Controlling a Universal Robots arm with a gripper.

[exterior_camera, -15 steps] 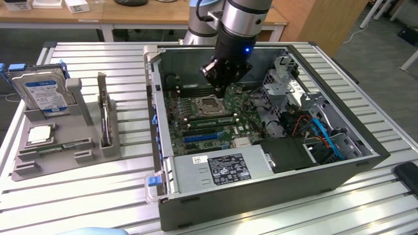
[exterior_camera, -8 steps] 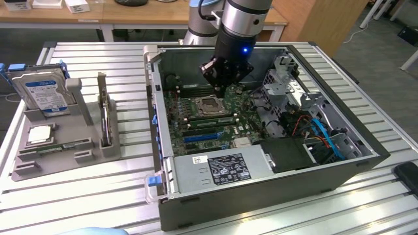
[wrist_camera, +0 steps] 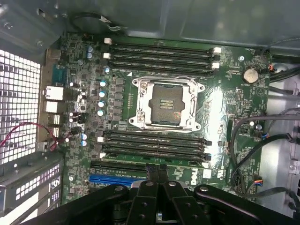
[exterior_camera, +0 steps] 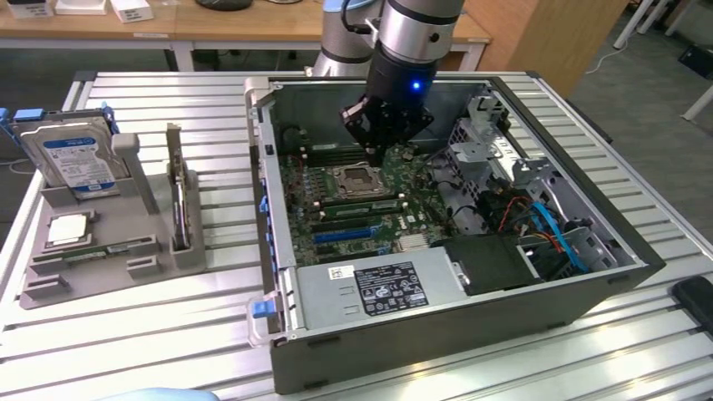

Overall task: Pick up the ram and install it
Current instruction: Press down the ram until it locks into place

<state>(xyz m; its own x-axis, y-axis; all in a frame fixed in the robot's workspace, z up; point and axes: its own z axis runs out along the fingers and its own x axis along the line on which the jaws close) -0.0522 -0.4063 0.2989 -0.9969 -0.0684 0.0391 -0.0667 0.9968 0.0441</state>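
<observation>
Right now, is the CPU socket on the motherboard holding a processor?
No. In the wrist view the CPU socket sits open inside its metal frame, its bare contact field showing and no processor seated.

Looking like a robotics lab or test bench: open PC tower (exterior_camera: 446, 225) lying on a slatted aluminium table (exterior_camera: 167, 334), grey parts fixture (exterior_camera: 112, 251) sitting at its 9 o'clock, wooden desks (exterior_camera: 223, 29) running along the back.
</observation>
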